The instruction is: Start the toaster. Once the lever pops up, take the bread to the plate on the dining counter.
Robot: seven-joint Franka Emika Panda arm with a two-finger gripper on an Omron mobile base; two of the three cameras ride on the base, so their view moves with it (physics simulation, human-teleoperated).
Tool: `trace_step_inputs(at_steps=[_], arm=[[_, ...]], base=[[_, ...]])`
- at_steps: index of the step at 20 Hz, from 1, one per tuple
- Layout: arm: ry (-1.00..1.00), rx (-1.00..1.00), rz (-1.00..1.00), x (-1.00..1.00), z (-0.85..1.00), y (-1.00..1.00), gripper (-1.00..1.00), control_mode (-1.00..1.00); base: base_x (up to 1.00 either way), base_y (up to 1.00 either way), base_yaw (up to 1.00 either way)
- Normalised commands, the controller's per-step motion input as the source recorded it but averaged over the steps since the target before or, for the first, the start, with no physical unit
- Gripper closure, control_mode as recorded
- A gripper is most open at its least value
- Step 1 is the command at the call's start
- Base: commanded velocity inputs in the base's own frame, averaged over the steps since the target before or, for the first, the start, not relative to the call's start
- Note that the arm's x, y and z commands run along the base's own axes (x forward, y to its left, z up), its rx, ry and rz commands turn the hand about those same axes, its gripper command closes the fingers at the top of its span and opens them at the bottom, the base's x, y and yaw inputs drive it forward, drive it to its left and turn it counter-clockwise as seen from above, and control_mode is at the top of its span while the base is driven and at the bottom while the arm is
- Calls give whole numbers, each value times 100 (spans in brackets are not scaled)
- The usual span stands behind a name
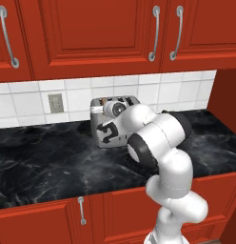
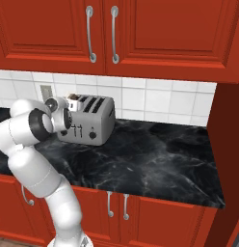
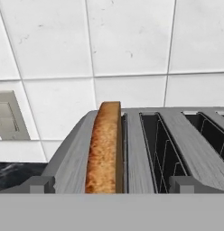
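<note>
The toaster [image 2: 87, 124] sits on the wall counter [image 2: 155, 154] against the white tiles, and the arm reaches to its front, the gripper [image 1: 108, 132] held close before the grey face. Its fingers stand spread wide and hold nothing. In the hand view the bread [image 3: 105, 149] stands upright in the leftmost slot, its top edge raised above the toaster's top; the other slots are bare. The plate and dining counter lie elsewhere. Whether the toasting is done cannot be told from here, but with the slice riding high and the hand looking along the slots, the step looks like the pick-up. Next the open fingers must straddle the slice's top edge, one on each broad face, then close and lift straight up
</note>
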Motion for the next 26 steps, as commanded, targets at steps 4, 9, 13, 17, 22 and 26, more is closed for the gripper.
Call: trace_step_inputs(at_steps=[4,9,13,17,22,26], arm=[[0,0,0,0,0,0,-100,-100],[0,0,0,0,0,0,-100,-100],[0,0,0,0,0,0,100,-100],[0,0,0,0,0,0,100,-100],[0,0,0,0,0,0,100,-100],[0,0,0,0,0,0,100,-100]], base=[[0,0,0],[0,0,0],[0,0,0],[0,0,0],[0,0,0],[0,0,0]])
